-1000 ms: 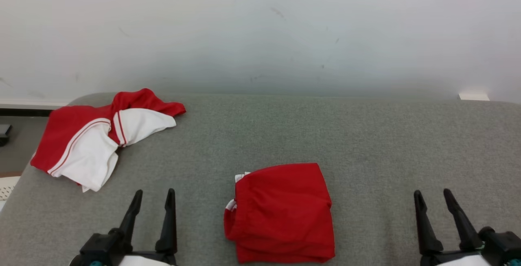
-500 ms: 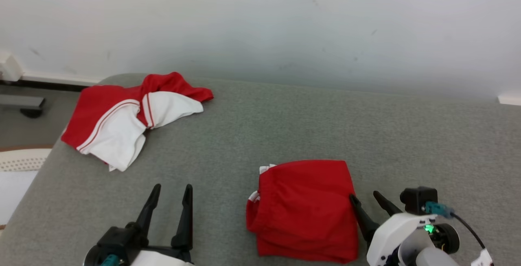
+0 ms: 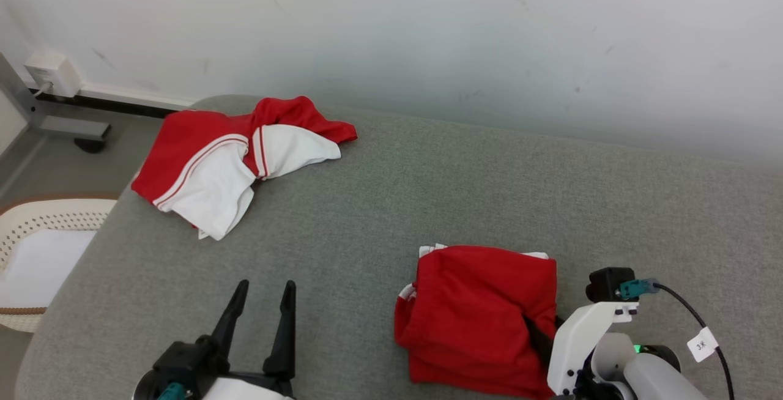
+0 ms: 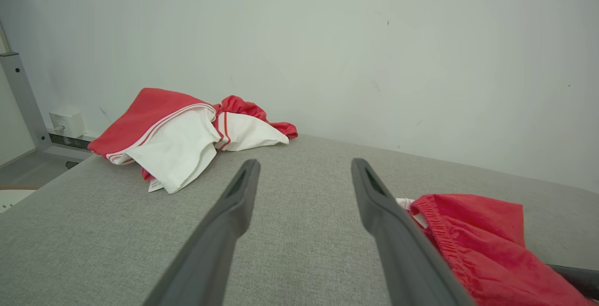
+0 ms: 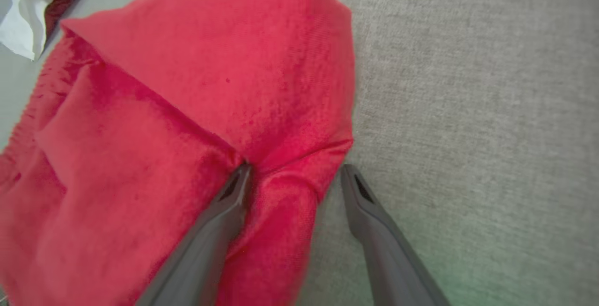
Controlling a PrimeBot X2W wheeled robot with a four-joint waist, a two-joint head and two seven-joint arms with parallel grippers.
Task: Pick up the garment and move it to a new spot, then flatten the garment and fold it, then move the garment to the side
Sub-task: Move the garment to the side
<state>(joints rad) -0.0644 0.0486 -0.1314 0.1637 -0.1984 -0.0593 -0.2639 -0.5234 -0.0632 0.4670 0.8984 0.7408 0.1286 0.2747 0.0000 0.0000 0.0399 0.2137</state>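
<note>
Here the folded red garment (image 5: 210, 86) lies left of the right gripper (image 5: 295, 170), whose spread fingers (image 5: 220, 222) straddle its right edge, one tip apparently on the cloth.

**Setting: grey padded surface against a pale wall**

You see a grey fabric-covered surface (image 3: 391, 204) backed by a scuffed white wall (image 3: 428, 33). At the far left, a white box (image 3: 54, 73) sits above a dark skirting strip (image 3: 122, 104), with a grey metal stand (image 3: 61, 125), grey floor (image 3: 61, 167) and a white perforated basket (image 3: 55, 209).
</note>
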